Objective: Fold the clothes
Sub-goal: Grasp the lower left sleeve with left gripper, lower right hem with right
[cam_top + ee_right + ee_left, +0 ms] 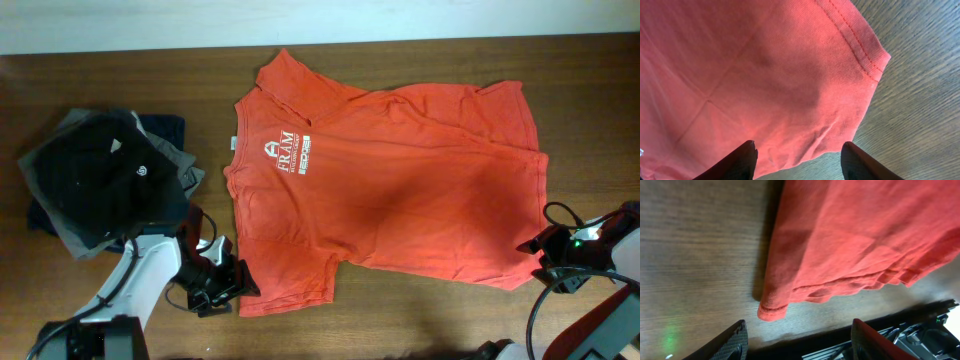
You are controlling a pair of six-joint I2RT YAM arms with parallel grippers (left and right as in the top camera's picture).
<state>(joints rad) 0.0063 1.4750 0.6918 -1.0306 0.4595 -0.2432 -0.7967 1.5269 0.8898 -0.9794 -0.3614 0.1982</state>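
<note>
One sleeve of the shirt (400, 180) lies just before the left gripper (799, 326), one hem corner before the right gripper (798, 145). Both stand open.

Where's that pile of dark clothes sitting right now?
Seen from overhead, the dark pile sits on the left side of the table, left of the spread red-orange shirt and just beyond the left gripper.
</note>
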